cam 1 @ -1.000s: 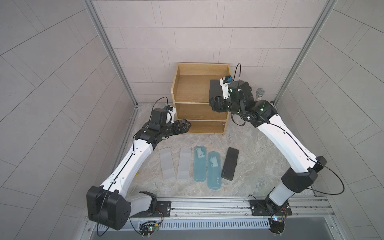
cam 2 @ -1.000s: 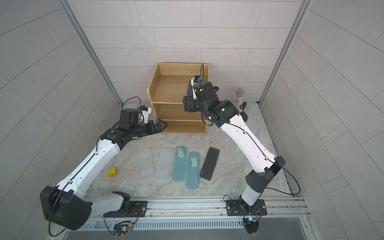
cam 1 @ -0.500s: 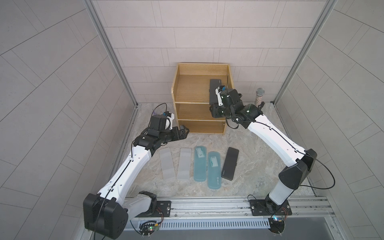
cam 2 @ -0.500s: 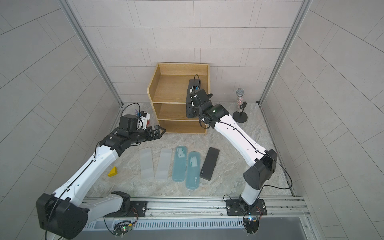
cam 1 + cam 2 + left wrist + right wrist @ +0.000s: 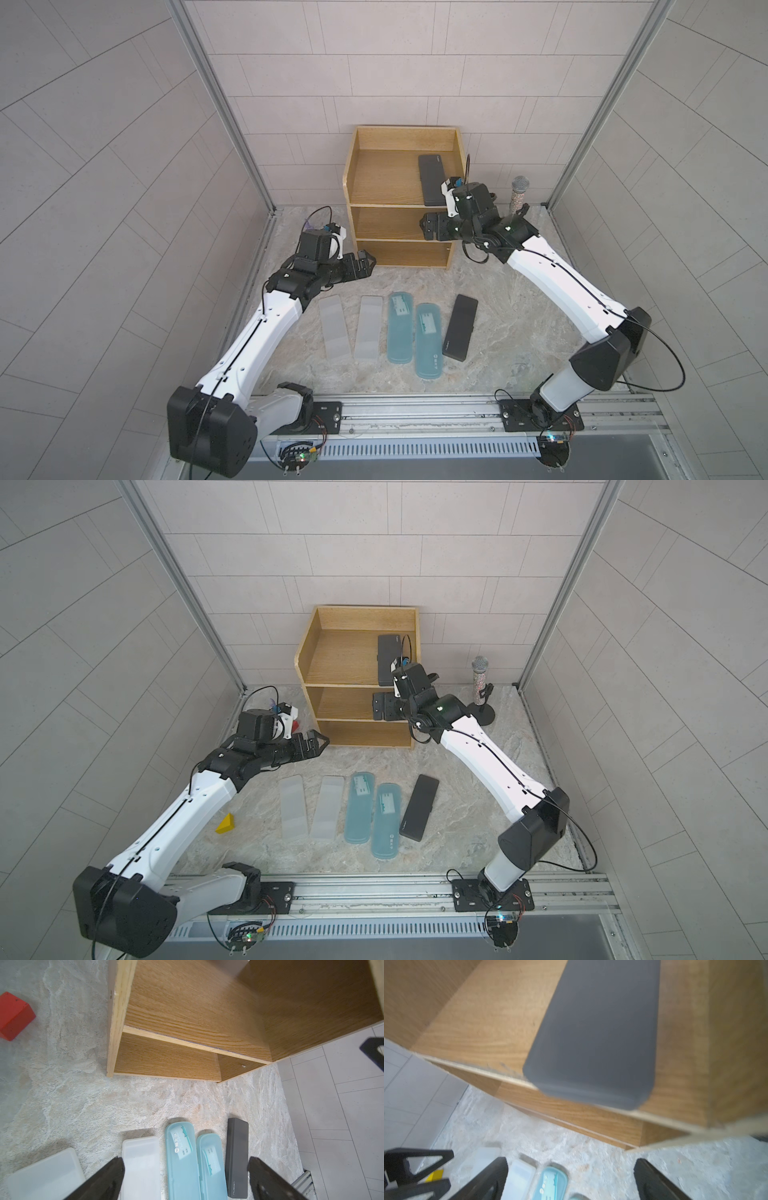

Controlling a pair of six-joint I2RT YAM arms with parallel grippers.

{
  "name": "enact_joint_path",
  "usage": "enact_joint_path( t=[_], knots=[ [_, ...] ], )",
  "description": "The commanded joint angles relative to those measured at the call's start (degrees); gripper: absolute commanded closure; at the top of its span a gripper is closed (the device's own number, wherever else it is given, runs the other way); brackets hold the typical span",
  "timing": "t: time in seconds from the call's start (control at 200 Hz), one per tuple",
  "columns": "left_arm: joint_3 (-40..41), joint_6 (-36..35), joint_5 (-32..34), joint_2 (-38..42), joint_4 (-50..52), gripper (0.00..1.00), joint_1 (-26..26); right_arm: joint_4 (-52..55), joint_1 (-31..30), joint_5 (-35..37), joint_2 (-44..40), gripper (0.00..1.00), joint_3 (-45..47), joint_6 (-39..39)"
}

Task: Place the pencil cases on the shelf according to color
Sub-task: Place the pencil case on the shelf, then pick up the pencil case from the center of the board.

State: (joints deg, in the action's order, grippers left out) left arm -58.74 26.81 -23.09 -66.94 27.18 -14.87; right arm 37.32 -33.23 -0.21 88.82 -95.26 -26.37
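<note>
Shelf (image 5: 350,174): three open levels against the back wall; middle and bottom levels bare as far as visible.
Shelved black case (image 5: 431,179): flat on the shelf's top level, close beside its right wall, near end at the front lip and, in the right wrist view, seemingly a little over it.
Remaining cases: in a row on the desk in front of the shelf; two frosted grey cases (image 5: 333,328), two teal cases (image 5: 401,326), second black case (image 5: 460,326).
Right jaws: spread wide, nothing between, just in front of the shelf's middle level, below the shelved case.
Left jaws: spread wide, empty, just beside the shelf's lower left front corner.
Step in hand: likely clearing off from the shelved case, then fetching its black twin.
Doing it well: straight back from the shelf front, no upward sweep under the protruding end; twin laid alongside, towards the shelf's left wall, pushed deeper.
Edges: raised walls round the top level, so entry from front or above only; microphone stand (image 5: 518,195) just right of the shelf.
Open room: bare desk between shelf front and the row.
</note>
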Motion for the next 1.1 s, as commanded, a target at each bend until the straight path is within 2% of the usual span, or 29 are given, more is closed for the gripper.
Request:
enact_joint_path(
  t=[0.0,0.24,0.365,0.625,0.856,0.991,1.096],
  knots=[
    [0.81,0.00,2.08,-0.17,1.47,0.00,-0.05,0.34,-1.99,3.05,-7.25,0.00,5.89,0.00],
    [5.53,4.33,5.03,1.71,-1.17,0.00,-2.44,-4.00,-2.14,2.87,-22.47,0.00,29.46,-5.61],
    [6.40,4.85,8.15,1.14,-1.16,0.00,-5.58,-2.75,-2.20,3.73,-27.97,0.00,37.58,-7.94],
    [10.69,7.47,11.71,2.60,-3.54,0.00,-6.83,-2.89,-3.69,5.56,-35.58,0.00,52.18,-16.06],
    [14.12,8.25,13.58,2.83,-3.75,0.00,-7.80,-5.01,-10.60,9.69,-36.61,0.00,59.97,-24.13],
    [15.99,8.66,13.46,4.71,-3.76,0.00,-8.23,-6.20,-16.79,13.82,-32.62,0.00,61.91,-28.32],
    [16.90,8.57,13.51,6.62,-2.66,0.00,-8.24,-6.69,-18.84,13.32,-28.35,0.00,61.02,-29.81]
  ],
)
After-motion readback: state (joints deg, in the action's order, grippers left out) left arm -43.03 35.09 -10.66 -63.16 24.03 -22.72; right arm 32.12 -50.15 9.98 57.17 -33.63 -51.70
